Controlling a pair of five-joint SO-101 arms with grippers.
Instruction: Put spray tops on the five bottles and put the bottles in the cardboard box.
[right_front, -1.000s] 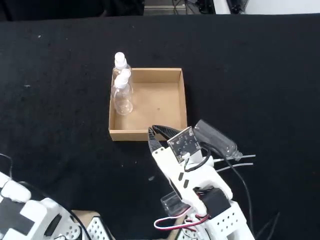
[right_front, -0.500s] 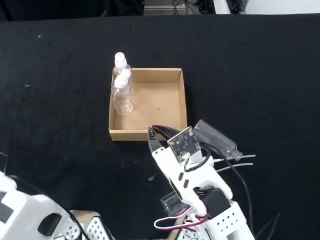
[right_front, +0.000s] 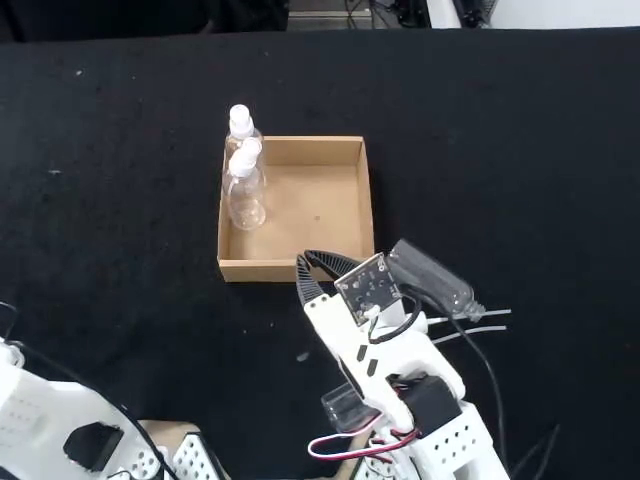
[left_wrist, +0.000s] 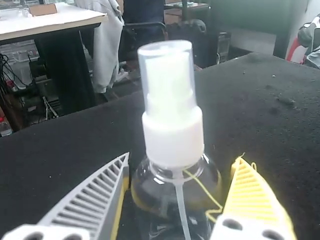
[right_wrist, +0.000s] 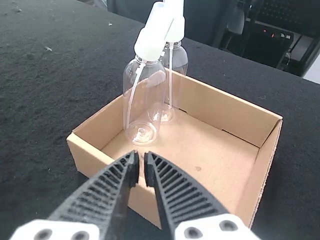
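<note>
1. left pincer (left_wrist: 182, 160) is open around a clear bottle (left_wrist: 160, 192) at its shoulder, with a grey finger on one side and a yellow finger on the other. the bottle is upright, and a white spray top (left_wrist: 170, 110) under a clear cap sits on its neck.
2. right pincer (right_wrist: 140, 159) has its black fingers pressed almost together with nothing between them. it hangs just outside the near wall of the cardboard box (right_wrist: 90, 145).
3. the cardboard box holds two upright bottles, each with a white sprayer on. the front bottle (right_wrist: 142, 95) stands against a side wall and the rear bottle (right_wrist: 172, 65) stands just behind it in the corner.
4. in the high view a bare bottle (right_front: 432, 275) lies on its side on the black surface (right_front: 520, 150) beside the right arm (right_front: 390, 350). two thin white tubes (right_front: 480, 316) lie near it.
5. since the earlier frames the left arm (right_front: 40, 430), at the lower corner of the high view, has shifted. the box, its two bottles and the right arm are where they were.
</note>
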